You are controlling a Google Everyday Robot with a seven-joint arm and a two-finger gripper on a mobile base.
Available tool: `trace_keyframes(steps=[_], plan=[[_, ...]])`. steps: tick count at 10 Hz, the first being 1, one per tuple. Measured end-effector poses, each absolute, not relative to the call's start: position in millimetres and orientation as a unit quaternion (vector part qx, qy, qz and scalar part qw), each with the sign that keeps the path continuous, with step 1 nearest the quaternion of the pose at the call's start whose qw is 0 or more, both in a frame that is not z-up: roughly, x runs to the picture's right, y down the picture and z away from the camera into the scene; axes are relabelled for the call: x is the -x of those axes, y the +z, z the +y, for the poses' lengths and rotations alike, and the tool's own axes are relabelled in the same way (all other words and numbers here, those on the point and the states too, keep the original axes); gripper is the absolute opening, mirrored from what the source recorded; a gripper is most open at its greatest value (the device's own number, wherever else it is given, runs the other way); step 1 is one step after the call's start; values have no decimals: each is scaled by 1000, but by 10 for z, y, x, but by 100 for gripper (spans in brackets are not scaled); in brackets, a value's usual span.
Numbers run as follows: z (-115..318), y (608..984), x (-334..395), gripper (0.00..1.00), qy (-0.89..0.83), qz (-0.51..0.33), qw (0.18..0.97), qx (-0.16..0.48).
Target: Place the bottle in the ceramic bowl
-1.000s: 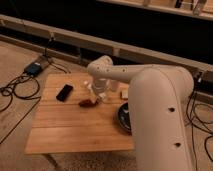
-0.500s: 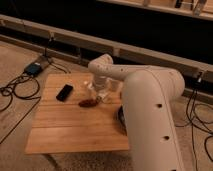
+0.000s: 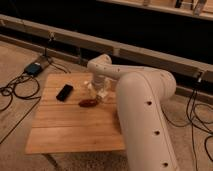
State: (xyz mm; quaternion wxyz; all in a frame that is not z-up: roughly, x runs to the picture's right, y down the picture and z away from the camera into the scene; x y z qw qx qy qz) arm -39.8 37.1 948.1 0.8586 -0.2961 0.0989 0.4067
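My gripper hangs low over the far middle of the wooden table, at the end of the white arm that fills the right side of the view. A small whitish thing that looks like the bottle sits right at the gripper; I cannot tell whether it is held. The black ceramic bowl is almost wholly hidden behind the arm; only a dark sliver shows at the arm's left edge.
A flat black object lies on the table's left part. A small reddish-brown object lies just in front of the gripper. Cables and a blue box lie on the floor at the left.
The arm has swung left and nearer the camera, covering the bowl and the pale block that showed at the right. The gripper stays near the table's far middle.
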Motion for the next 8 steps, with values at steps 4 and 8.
trace_keyframes(steps=[4,8], plan=[[309,9663,419,50,416,91,855,296],[171,9487,363,9,436,85,847,291]])
